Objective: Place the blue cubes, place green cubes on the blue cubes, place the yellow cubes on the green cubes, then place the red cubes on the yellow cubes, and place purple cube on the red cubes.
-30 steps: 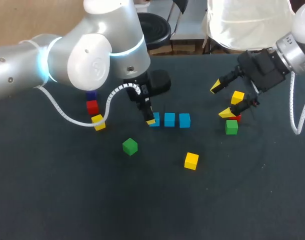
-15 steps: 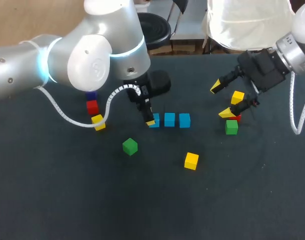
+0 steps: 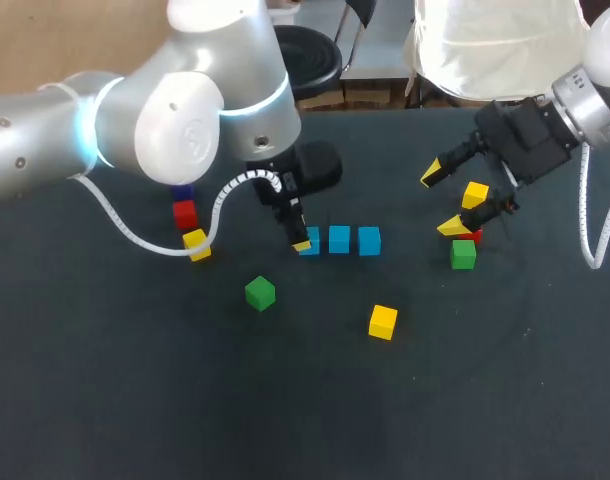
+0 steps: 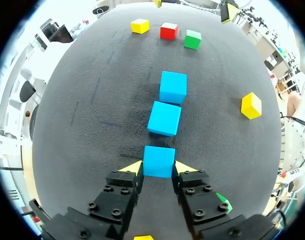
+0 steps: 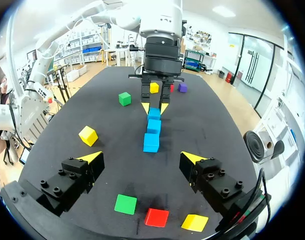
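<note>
Three blue cubes lie in a row on the dark table (image 3: pixel 105 400). My left gripper (image 3: pixel 303 240) (image 4: pixel 159 168) is shut on the leftmost blue cube (image 3: pixel 311 240) (image 4: pixel 159 161), which rests on the table with a yellow tip against each side. The middle blue cube (image 3: pixel 339 239) (image 4: pixel 165 118) and the right blue cube (image 3: pixel 369 241) (image 4: pixel 173 87) follow ahead of it. My right gripper (image 3: pixel 441 201) (image 5: pixel 141 158) hangs open above the table's right side, holding nothing, over a yellow cube (image 3: pixel 475 195), a red cube (image 3: pixel 472 237) and a green cube (image 3: pixel 463 254).
A green cube (image 3: pixel 260 293) and a yellow cube (image 3: pixel 383 322) lie loose in front of the blue row. At the left sit a purple cube (image 3: pixel 183 190), a red cube (image 3: pixel 185 214) and a yellow cube (image 3: pixel 196 244), under my left arm's white cable.
</note>
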Controlling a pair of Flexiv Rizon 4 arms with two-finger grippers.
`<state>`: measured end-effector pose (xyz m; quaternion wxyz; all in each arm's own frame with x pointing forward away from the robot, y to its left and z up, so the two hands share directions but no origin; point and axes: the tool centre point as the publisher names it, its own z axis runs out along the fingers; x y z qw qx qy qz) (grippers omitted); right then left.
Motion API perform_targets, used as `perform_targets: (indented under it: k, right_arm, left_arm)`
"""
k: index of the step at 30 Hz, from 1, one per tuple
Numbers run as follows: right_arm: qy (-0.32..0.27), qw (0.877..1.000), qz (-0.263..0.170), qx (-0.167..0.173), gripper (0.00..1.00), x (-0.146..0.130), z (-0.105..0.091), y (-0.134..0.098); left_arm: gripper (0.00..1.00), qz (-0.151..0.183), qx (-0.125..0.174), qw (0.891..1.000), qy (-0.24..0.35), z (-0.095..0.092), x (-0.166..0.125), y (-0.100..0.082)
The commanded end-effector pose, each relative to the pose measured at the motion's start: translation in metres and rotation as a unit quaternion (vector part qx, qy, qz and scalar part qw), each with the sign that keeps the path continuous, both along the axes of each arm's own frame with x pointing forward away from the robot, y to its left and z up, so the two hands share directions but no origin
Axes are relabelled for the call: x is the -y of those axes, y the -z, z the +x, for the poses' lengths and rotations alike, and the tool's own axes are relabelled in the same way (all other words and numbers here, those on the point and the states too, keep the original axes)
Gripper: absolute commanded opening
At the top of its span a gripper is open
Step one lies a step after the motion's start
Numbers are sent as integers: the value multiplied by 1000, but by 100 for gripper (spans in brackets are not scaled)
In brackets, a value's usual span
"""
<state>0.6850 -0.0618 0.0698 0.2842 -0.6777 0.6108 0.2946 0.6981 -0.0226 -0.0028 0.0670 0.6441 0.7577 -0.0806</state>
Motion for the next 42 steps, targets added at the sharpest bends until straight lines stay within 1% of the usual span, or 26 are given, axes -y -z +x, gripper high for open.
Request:
perform_targets:
  k: [1,11,31,32,34,35,36,37,38,40,41,42]
  right_arm:
    - [0,1000,1,1,100,0,0,0]
    - [0,1000,1,1,100,0,0,0]
    - [0,1000,1,1,100,0,0,0]
    - [0,1000,1,1,100,0,0,0]
    - [0,1000,1,1,100,0,0,0]
    - [0,1000,1,1,100,0,0,0]
    - [0,1000,1,1,100,0,0,0]
    - [0,1000,1,1,100,0,0,0]
    - [0,1000,1,1,100,0,0,0]
    - [0,1000,1,1,100,0,0,0]
    - [0,1000,1,1,100,0,0,0]
    - [0,1000,1,1,100,0,0,0]
  left_arm:
    - [0,-4,3,1000,3,-2,-2,-1]
    - [0,-4,11,1000,12,0,-1,-4]
    - [0,-3,6,1000,11,0,1,0]
    - [4,-2,6,1000,11,0,1,0]
    - [21,-2,5,1000,9,0,1,0]
    - [27,-2,5,1000,9,0,1,-1]
    - [31,-2,5,1000,8,-1,1,-1]
    - [38,-1,3,1000,6,-1,1,-1]
    - [43,-1,2,1000,4,-1,1,-1]
    - [77,0,0,1000,1,-1,1,-1]
    - [87,0,0,1000,0,-1,0,-1]
    - [93,0,-1,1000,-2,-1,0,-1]
